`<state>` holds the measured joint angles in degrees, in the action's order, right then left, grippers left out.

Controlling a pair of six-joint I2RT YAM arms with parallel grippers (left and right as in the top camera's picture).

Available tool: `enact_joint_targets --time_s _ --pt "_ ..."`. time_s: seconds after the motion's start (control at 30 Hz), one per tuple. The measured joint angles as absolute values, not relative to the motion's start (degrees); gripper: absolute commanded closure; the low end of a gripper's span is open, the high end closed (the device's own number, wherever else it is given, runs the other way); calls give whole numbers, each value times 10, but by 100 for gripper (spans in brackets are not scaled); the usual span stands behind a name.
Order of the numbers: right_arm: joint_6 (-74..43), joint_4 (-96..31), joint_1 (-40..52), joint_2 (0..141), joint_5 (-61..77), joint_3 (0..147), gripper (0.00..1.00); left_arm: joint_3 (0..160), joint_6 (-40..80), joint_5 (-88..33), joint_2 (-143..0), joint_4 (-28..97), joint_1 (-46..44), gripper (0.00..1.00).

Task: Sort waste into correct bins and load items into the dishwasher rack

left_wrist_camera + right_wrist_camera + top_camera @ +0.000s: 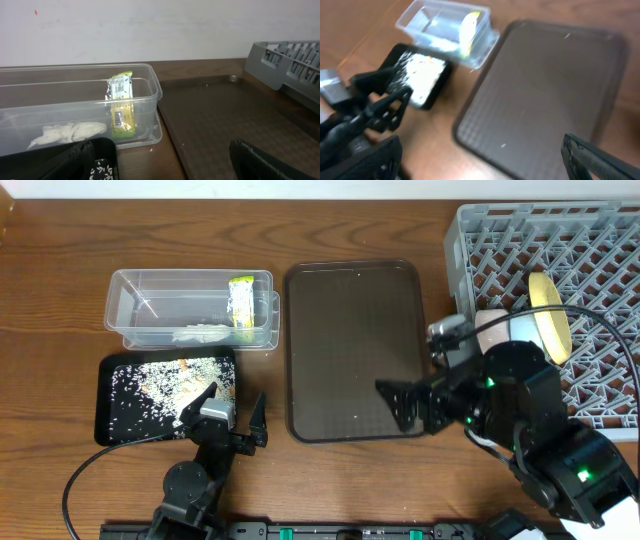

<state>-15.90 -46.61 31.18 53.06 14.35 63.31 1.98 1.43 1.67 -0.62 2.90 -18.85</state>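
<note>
The clear tub (135, 305) holds the green-and-yellow wrapper (242, 305) and crumpled white paper (200, 333); both also show in the left wrist view, the wrapper (121, 105) and the paper (67, 134). The black tray (112, 385) holds rice-like scraps (170, 385). The grey rack (600, 250) holds an upright yellow plate (550, 310) and a pinkish-white bowl (490, 325). My left gripper (230, 420) (160, 170) is open and empty at the black tray's right edge. My right gripper (405, 408) (480, 165) is open and empty over the brown tray's front right corner.
A large dark brown serving tray (355, 340) lies mid-table, with a few stray rice grains on it (502, 146). One grain lies on the wood by the tub (151, 149). The right arm's body hides the rack's front left part.
</note>
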Motion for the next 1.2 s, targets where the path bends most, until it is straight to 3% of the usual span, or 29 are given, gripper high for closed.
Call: enact_joint_targets --time_s 0.23,0.53,0.87,1.2 --pt "-99 -472 292 486 157 633 1 20 14 17 -6 29 -189 12" --pt "-18 -476 222 306 73 615 1 20 14 17 -6 29 -189 12" --pt "-8 -393 44 114 82 394 1 20 14 17 -6 29 -189 11" --pt "-8 -267 38 10 121 170 1 20 14 17 -6 29 -189 12"
